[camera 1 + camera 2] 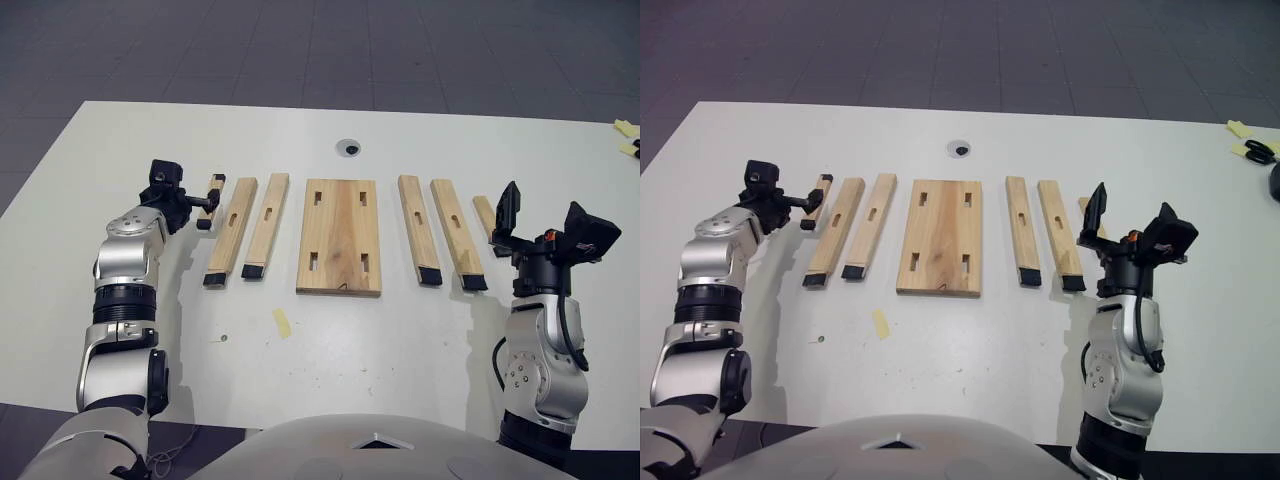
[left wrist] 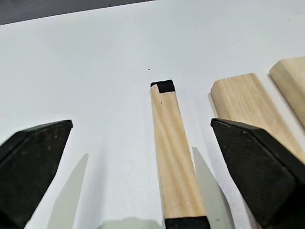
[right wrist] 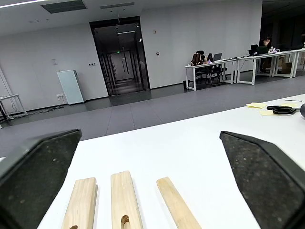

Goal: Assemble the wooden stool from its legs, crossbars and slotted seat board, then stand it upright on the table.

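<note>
Status: assembly not begun. Every part lies flat and unjoined on the white table (image 1: 330, 360).

Layout: the pale rectangular wooden seat board with four slots (image 1: 339, 236) sits mid-table. To its left lie the inner left leg (image 1: 267, 225) and outer left leg (image 1: 232, 232), both long slotted wooden strips with a black cap at the near end. Beyond them is the short left wooden crossbar with black ends (image 2: 174, 157). To the right lie the inner right leg (image 1: 419, 230) and outer right leg (image 1: 457, 235), of the same make. Next comes a short right crossbar (image 1: 485, 215), partly hidden by the arm.

Left gripper (image 2: 142, 123): fingers spread wide, low over the table and straddling the left crossbar, one finger on either side. No contact is visible.

Right gripper (image 1: 548, 220): fingers spread wide, holding nothing, raised above the table just beside the right crossbar and pointing out across the table.

Done: nothing, as far as can be seen. Left: all joints (crossbars into leg slots, legs into seat board), then standing the stool up. Judgement: the step in hand is the first pick, the left crossbar.
</note>
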Available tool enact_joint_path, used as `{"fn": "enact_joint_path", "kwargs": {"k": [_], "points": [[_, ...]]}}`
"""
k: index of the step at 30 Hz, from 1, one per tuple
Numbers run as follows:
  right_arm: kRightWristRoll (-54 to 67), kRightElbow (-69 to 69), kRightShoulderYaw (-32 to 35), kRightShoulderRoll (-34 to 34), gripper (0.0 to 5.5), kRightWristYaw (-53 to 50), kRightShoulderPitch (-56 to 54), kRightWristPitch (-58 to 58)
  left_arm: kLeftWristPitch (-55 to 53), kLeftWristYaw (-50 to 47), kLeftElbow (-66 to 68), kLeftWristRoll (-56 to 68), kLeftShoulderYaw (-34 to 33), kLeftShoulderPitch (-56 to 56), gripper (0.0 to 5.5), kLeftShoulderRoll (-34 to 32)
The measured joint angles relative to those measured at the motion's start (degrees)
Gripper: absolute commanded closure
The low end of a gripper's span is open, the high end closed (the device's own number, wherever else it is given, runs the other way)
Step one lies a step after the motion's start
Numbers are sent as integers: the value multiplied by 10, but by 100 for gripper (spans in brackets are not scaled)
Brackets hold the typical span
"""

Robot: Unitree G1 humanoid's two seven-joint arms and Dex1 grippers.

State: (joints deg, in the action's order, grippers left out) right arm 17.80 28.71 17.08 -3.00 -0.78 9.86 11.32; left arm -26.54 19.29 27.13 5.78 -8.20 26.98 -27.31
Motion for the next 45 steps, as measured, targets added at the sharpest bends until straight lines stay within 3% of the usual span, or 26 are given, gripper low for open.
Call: {"fn": "enact_joint_path", "kwargs": {"k": [32, 45], "points": [[-6, -1, -12, 1, 11, 1, 7, -1, 39, 40, 57, -27, 35, 2, 10, -16], [-6, 0, -15, 1, 10, 0, 6, 2, 36, 80, 22, -33, 50, -19, 225, -12]]}}
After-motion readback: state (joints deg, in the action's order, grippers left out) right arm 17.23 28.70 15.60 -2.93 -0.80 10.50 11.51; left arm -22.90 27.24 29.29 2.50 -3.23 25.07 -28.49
